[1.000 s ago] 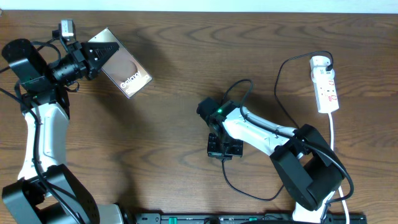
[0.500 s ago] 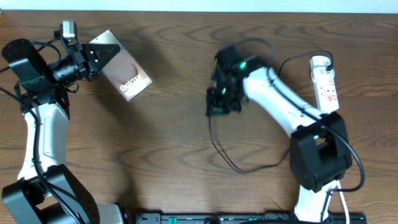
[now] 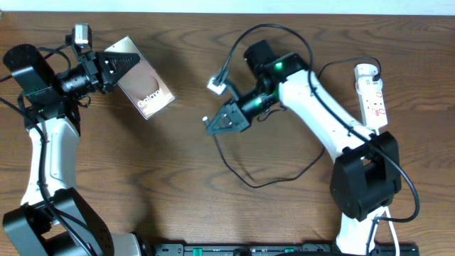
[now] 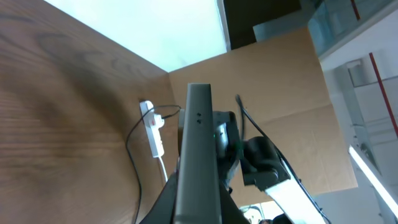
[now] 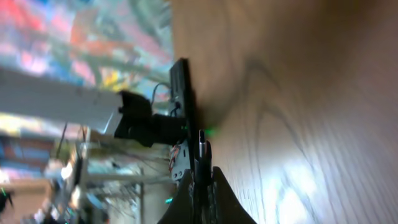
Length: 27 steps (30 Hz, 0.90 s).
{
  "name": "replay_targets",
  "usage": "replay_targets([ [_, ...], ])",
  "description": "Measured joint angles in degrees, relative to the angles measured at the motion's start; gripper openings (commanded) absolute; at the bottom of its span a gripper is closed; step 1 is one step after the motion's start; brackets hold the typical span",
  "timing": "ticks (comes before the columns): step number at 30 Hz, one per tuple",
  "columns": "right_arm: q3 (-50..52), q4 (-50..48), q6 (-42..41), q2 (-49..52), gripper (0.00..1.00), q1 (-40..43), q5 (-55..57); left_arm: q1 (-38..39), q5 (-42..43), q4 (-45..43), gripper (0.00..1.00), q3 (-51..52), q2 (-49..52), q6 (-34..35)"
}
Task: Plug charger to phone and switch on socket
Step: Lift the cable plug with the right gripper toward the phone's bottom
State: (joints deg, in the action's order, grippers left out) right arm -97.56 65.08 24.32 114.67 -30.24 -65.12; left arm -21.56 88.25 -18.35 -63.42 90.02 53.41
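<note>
Two closed grips. Left gripper [image 3: 117, 65] holds the phone [image 3: 146, 89] raised, edge presented; right gripper [image 3: 215, 125], right of the phone, pinches the charger [image 5: 201, 142] tip (presumably for insertion).

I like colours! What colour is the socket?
The socket is white with red marks; overhead view shows it best.

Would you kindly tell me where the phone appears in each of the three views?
Overhead: the phone sits upper left, tilted, gripped by the left gripper.
Left wrist: the phone stands edge-on at centre, reaching the bottom edge.
Right wrist: the phone is not in view.
Shared landmark: the brown wooden table.
</note>
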Motion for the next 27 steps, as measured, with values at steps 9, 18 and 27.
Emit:
replay_targets([
  [9, 0.0, -0.6, 9.3, 0.0, 0.01, -4.3, -3.7, 4.4, 0.2, 0.0, 0.07, 0.0, 0.0, -0.8],
  [18, 0.0, -6.7, 7.9, 0.0, 0.01, -3.7, -7.0, 6.1, 0.2, 0.0, 0.07, 0.0, 0.0, -1.2],
  [27, 0.0, -17.0, -3.1, 0.0, 0.01, -2.4, -10.2, 6.1, 0.2, 0.0, 0.07, 0.0, 0.0, -1.4],
])
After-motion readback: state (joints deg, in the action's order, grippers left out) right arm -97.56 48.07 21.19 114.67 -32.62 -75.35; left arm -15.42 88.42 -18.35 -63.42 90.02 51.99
